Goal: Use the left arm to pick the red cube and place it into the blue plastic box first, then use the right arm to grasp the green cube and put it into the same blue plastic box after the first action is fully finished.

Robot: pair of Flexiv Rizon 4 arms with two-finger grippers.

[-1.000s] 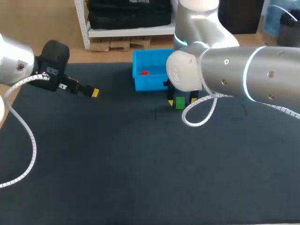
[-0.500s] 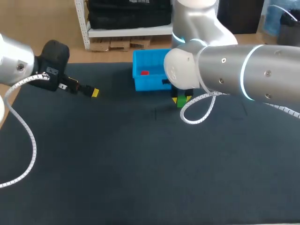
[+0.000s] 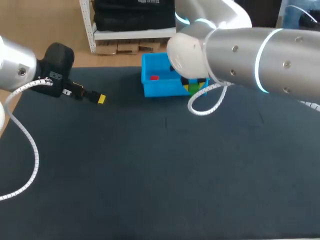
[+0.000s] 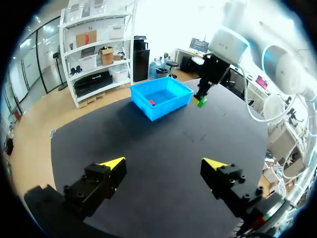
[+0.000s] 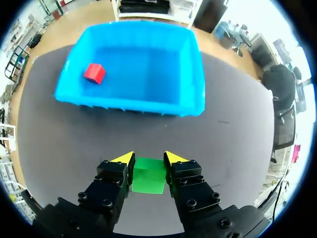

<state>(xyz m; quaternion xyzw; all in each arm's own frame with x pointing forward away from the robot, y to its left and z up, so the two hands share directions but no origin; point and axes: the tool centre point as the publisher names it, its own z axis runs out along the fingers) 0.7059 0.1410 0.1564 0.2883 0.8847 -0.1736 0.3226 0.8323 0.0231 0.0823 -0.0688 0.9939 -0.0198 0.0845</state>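
We're in a robotics lab here, a bench test set-up: a silver left arm [image 3: 15, 65] and a silver right arm [image 3: 280, 65] with a glowing ring hang over a table [image 3: 150, 175] laid with a dark mat, white coiled cable [image 3: 27, 87] looping off each wrist, a blue plastic box [image 3: 155, 87] at the far side

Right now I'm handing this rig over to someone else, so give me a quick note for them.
The left claw is open and empty, well back from the box.
The right claw is shut on the green cube, just short of the blue box, which lies ahead of it.
Done: the red cube lies inside the blue box.
Left to do: carry the green cube over the box and release it.
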